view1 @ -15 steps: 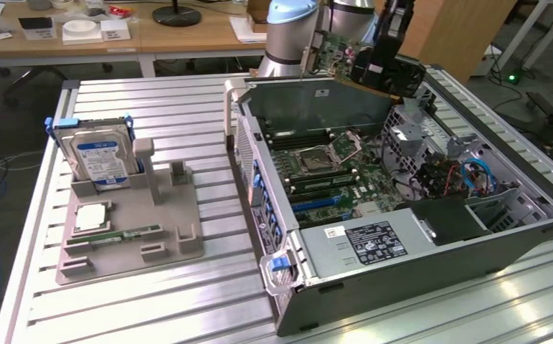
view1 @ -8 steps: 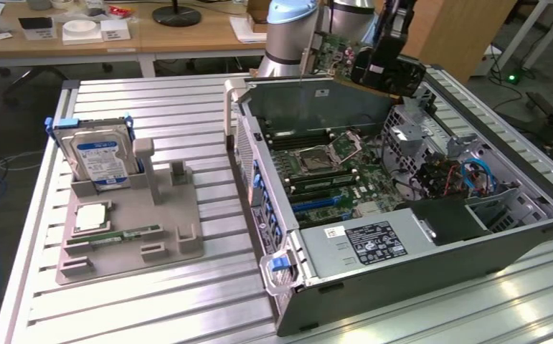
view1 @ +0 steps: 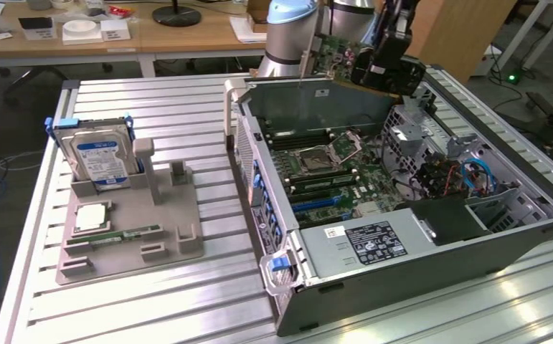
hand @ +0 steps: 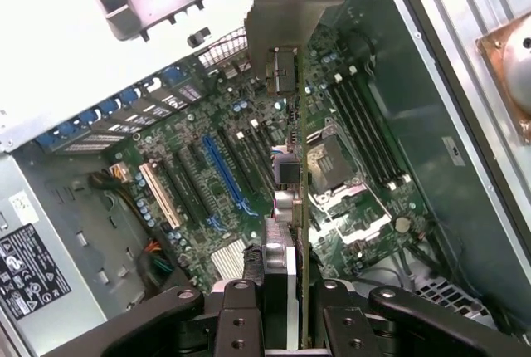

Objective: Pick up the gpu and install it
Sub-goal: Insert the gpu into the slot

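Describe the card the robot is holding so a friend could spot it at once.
Find the open computer case on the exterior view's right. Above its far end, the robot's fingers hold the gpu, a thin circuit card held on edge. Unlike the motherboard lying inside, it is airborne, with a grey metal bracket at one end.

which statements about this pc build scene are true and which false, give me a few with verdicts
1. The hand grips the gpu over the open computer case. True.
2. The hard drive lies inside the case. False: it stands upright in the grey holder on the table.
3. The gpu is seated in a slot. False: it hangs above the motherboard.
4. A ram stick lies on the holder. True.
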Robot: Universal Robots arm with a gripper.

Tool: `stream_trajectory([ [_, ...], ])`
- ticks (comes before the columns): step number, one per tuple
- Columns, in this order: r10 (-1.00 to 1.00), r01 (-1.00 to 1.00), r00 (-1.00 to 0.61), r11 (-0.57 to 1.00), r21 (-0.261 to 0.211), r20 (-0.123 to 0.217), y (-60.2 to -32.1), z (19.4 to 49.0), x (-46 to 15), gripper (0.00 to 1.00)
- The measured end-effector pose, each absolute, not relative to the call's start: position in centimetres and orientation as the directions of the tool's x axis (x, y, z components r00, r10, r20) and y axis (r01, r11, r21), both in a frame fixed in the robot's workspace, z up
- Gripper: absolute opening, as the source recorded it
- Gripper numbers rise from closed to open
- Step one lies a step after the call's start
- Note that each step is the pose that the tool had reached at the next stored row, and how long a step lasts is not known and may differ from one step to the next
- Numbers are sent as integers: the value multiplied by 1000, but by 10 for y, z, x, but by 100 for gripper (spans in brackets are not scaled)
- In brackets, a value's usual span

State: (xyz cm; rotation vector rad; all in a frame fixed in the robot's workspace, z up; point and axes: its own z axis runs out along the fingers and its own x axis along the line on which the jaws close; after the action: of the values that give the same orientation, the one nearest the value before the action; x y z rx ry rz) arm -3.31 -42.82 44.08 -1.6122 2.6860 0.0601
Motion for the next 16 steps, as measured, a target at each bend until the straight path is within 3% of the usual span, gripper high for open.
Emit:
stream_trajectory([
  [16,-951,-951,-307,307,28,-27,-429,440,-33,28],
])
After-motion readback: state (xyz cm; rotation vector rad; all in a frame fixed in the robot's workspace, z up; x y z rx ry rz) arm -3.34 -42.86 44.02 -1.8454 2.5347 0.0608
